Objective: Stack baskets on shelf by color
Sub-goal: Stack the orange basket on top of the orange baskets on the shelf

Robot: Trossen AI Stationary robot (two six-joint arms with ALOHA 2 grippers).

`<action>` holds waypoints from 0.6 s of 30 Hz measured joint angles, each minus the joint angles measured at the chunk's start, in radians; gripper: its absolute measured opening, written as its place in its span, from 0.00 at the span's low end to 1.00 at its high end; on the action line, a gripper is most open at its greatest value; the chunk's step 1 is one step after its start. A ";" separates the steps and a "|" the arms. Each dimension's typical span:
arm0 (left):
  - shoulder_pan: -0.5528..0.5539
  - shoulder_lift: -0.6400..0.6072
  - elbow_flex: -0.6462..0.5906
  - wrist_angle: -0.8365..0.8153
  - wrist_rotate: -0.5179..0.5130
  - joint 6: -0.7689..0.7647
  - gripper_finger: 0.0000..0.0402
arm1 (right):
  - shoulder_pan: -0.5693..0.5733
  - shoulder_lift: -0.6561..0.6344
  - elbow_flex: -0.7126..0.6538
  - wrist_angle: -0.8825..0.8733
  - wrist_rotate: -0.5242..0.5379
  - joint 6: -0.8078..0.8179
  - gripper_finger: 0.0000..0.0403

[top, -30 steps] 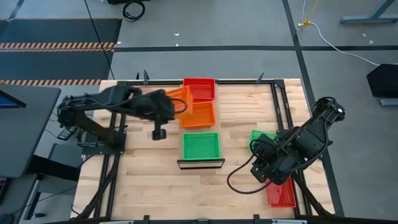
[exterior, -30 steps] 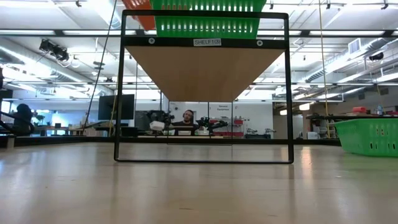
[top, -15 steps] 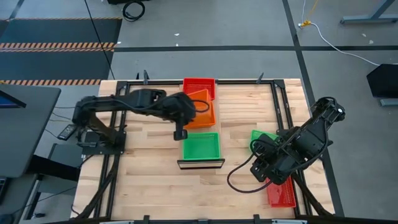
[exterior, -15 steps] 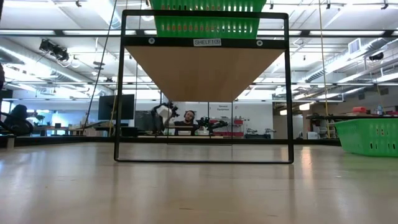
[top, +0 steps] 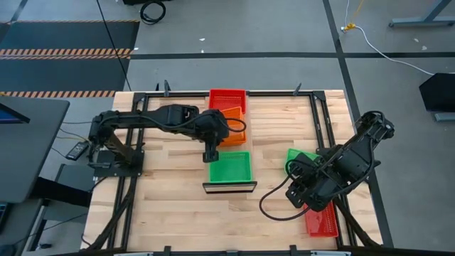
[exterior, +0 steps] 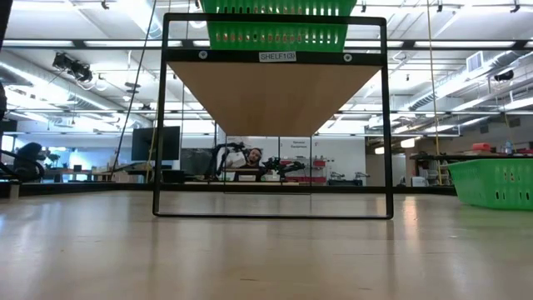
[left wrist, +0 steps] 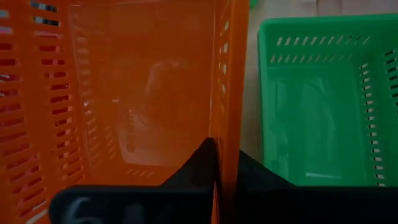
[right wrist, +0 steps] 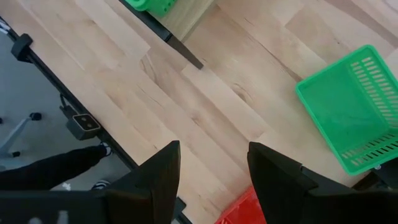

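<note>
Looking down from above, the left gripper [top: 210, 147] sits over the shelf [top: 229, 187], its fingers pinched on the near wall of an orange basket [top: 231, 122]. That basket lies askew on another orange one, between the red basket [top: 227, 100] beyond the gripper and the green basket [top: 229, 166] just on its near side. Risk: released at this skew, the basket may fail to nest and ride up on a rim.

From table height, only the shelf's underside and the green baskets at its front edge show; the left gripper is hidden. Risk: a sideways drag above could push that stack toward the edge.

Through the left wrist camera, the fingers [left wrist: 202, 163] stand nearly closed on the orange wall, the green basket just beside it. Risk: the thin mesh wall may cling to a pad as the fingers part.

Through the right wrist camera, the right gripper [right wrist: 212, 163] waits with fingers half open and empty, a loose green basket [right wrist: 348, 118] ahead, well apart from the shelf.
</note>
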 joint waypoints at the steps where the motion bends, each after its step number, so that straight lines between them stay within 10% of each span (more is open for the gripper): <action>1: 0.000 0.000 0.000 0.000 0.000 0.000 0.07 | 0.000 0.000 -0.004 0.001 0.000 0.000 0.48; 18: 0.040 0.000 0.000 -0.002 -0.001 -0.008 0.27 | 0.001 0.000 -0.017 0.007 -0.019 0.007 0.48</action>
